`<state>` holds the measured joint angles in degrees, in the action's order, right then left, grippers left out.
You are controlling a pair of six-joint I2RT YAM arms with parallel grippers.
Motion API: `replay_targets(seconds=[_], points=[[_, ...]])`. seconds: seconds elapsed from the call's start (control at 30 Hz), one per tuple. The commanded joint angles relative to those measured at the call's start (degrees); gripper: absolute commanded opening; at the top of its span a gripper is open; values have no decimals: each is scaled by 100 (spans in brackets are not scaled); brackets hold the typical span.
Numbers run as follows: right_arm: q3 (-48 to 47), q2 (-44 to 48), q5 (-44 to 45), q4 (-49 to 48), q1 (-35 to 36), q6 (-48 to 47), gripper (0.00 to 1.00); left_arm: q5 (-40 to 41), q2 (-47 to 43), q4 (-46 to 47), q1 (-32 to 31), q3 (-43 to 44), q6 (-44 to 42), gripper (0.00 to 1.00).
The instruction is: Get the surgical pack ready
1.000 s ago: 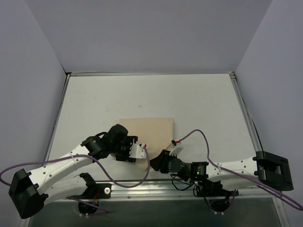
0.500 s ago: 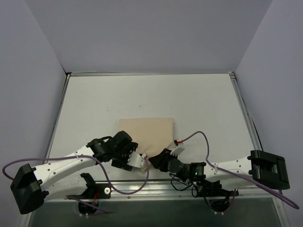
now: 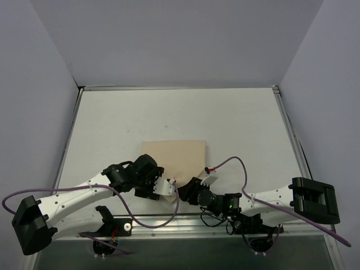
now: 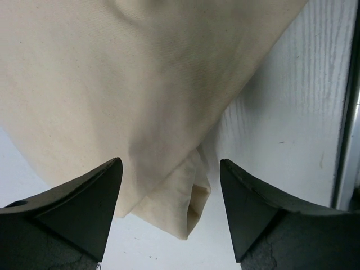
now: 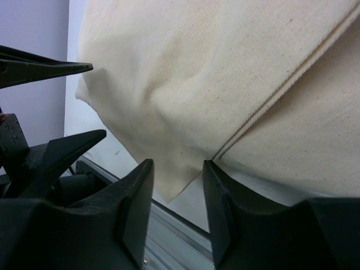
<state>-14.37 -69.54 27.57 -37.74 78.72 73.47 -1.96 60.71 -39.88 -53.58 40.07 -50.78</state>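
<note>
The surgical pack is a folded beige cloth bundle (image 3: 174, 159) lying flat at the near middle of the white table (image 3: 169, 112). The tray, forceps, tweezers and green packets are hidden. My left gripper (image 3: 168, 189) is open at the bundle's near corner. In the left wrist view a folded cloth corner (image 4: 180, 197) hangs between the open gripper's (image 4: 171, 216) black fingers, touching neither. My right gripper (image 3: 184, 192) is open beside it. In the right wrist view a pointed cloth corner (image 5: 169, 185) lies in the narrow gap of the gripper (image 5: 178, 209).
The table's metal front rail (image 5: 169, 239) runs just below the cloth corner and also shows in the left wrist view (image 4: 344, 140). The left gripper's fingers (image 5: 56, 152) sit close to the left of my right gripper. Purple cables (image 3: 236, 163) loop over the arms. Pale walls enclose the table.
My left gripper has barely moved and is still at the bundle's near corner. My right gripper has opened slightly. The bundle has not moved.
</note>
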Motion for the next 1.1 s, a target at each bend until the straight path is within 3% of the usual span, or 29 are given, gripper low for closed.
replay_targets(seconds=[0.0,0.07,0.17,0.2,0.3,0.4,0.6,0.67,0.73,0.87,0.97,1.0,1.07], points=[[-381,-16,126,403,-32,-70,46,-419,-287,-441,6,492,542,79],[-487,-68,152,609,-49,-79,55,-324,-384,-468,41,475,683,78],[-260,-165,47,120,-120,70,57,151,-533,-416,76,203,851,69],[-146,-200,38,30,-146,114,57,387,-647,-485,111,46,903,59],[-145,-323,20,-216,-155,124,57,494,-937,-687,146,-227,921,45],[-337,-700,-242,-445,-225,-139,58,635,-1052,-679,146,-351,913,45],[-541,-1123,-244,-752,-322,-123,57,740,-964,-286,138,-649,772,59],[-505,-1211,-305,-997,-366,-131,53,907,-912,-22,138,-782,728,60],[-523,-1290,-375,-1043,-375,-158,42,960,-850,102,138,-826,675,59],[-523,-1238,-393,-1122,-375,-184,27,925,-798,480,138,-940,649,47],[-523,-1080,-332,-1000,-384,-245,16,943,-683,621,129,-984,622,32],[-549,-932,-305,-929,-392,-263,10,951,-666,682,129,-967,631,21],[-602,-703,-244,-676,-392,-368,3,899,-665,613,129,-879,692,13]])
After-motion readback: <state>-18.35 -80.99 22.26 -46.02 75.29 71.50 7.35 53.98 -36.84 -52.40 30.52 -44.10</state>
